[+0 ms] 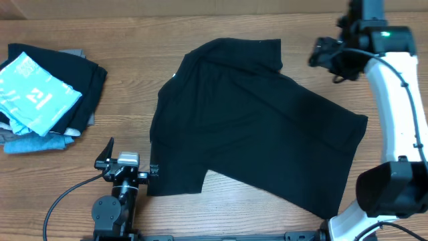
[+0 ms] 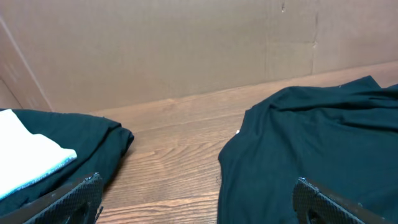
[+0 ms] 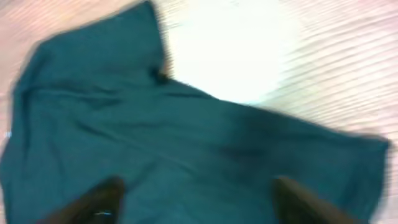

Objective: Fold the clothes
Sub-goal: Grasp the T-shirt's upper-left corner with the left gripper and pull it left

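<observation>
T-shirt (image 1: 254,127) lies spread out, nearly flat, mid-desk (image 1: 134,100). The left fingers (image 2: 68,199) stand wide, empty, beside its near left corner. The right fingers (image 3: 99,199) stand wide, empty, by its far right edge; view blurred.

I count one black T-shirt (image 1: 254,127), one pile of folded garments (image 1: 47,94) at upper left, and two robot arms: left arm (image 1: 119,204), right arm (image 1: 394,107).
</observation>
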`<state>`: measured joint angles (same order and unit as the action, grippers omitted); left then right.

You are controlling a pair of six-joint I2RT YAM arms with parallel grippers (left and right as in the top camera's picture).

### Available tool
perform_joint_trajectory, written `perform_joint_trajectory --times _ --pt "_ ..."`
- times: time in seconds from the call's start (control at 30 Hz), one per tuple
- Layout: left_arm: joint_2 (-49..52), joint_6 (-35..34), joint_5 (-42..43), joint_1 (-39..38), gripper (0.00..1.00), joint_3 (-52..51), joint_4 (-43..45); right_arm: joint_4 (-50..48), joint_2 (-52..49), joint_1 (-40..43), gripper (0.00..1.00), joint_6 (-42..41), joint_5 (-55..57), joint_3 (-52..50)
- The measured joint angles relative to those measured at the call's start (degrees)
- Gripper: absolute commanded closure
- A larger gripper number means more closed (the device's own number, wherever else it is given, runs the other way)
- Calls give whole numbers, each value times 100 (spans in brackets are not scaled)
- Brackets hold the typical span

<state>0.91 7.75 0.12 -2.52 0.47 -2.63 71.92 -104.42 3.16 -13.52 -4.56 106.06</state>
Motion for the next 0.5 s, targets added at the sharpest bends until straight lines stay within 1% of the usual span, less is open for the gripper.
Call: perform_joint_trajectory --times 0.17,0.23,0.3,0.4,0.5 --pt "0 -13 28 0 0 0 31 411 -2 619 0 4 4 -4" --pt "0 -232 92 0 0 2 391 466 -2 739 0 7 0 -4" --pt "0 -474 133 0 0 83 470 470 -2 774 0 7 -4 -4" --pt "68 -732 140 0 0 769 297 472 -2 798 0 7 -9 -4" --pt "490 -835 179 0 0 2129 -422 470 -2 800 0 7 -11 -4"
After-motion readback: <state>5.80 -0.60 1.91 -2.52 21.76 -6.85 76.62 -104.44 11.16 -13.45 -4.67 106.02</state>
